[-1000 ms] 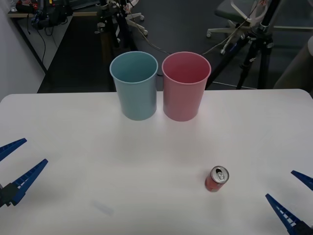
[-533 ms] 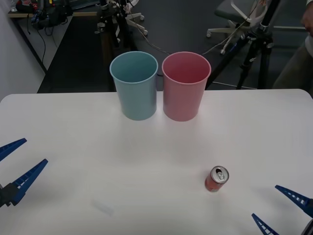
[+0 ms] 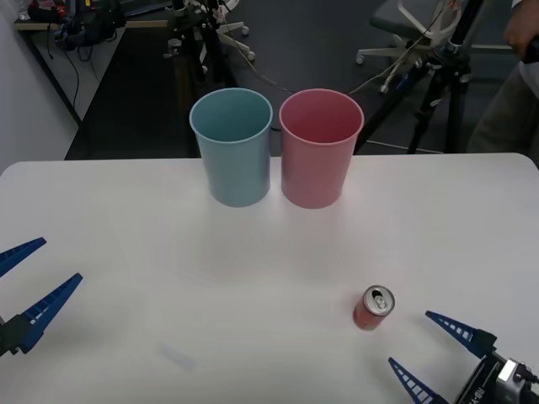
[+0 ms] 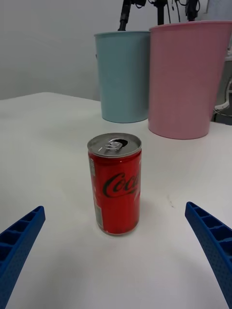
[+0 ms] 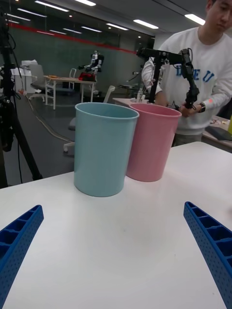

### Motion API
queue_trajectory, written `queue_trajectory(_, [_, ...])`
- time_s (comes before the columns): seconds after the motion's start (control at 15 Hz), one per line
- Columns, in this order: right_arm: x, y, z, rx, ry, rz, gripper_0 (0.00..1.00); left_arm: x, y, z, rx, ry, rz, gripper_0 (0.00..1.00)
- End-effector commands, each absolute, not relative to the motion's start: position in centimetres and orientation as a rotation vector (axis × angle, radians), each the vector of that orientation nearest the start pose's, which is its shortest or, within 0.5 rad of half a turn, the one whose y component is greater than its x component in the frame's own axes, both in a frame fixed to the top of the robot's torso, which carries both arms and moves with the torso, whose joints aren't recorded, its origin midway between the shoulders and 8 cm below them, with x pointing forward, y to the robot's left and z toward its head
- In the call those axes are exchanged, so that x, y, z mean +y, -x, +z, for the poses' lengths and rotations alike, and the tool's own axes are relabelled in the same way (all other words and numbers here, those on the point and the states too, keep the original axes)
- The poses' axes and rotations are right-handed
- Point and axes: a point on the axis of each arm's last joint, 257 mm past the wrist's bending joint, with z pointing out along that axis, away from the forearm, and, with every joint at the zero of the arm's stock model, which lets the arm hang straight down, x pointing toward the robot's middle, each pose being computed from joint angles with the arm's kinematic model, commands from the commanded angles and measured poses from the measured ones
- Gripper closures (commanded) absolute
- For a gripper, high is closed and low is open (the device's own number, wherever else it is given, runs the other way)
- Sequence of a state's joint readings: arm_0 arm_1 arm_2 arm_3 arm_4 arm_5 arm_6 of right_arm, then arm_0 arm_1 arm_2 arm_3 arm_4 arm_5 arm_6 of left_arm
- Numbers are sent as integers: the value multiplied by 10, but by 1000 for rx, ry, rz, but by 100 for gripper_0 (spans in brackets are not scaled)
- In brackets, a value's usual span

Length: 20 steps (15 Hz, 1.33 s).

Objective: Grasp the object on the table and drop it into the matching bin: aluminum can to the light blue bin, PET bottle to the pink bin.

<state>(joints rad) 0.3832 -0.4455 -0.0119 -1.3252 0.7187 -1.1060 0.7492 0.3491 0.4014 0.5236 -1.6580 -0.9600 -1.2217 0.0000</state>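
Aluminum can (image 3: 372, 307) near open right hand (image 3: 436, 352)

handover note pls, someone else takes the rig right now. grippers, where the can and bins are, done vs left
Right gripper: open, low over the table at the near right, fingers aimed at the can, not touching it.
Left gripper: open, parked at the near left edge, holding nothing.
Aluminum can: upright on the table, near right, in line between the right gripper's fingers in the right wrist view.
Light blue bin and pink bin: side by side at the far edge, blue on the robot's left.
Done: approach only.
Left: close on the can, lift, carry it to the light blue bin, release.
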Motion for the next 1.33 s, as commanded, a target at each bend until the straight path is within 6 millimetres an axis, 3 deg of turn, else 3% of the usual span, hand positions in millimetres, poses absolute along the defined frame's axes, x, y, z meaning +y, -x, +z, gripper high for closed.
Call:
queue_trajectory(0.07, [-219, -321, -327, 1460, 653, 479, 0, 330, -342, -169, 1441, -465, -567, 0])
queue_trajectory(1.33, [-170, -376, -333, 1485, 619, 440, 0, 330, -342, -169, 1441, -465, -567, 0])
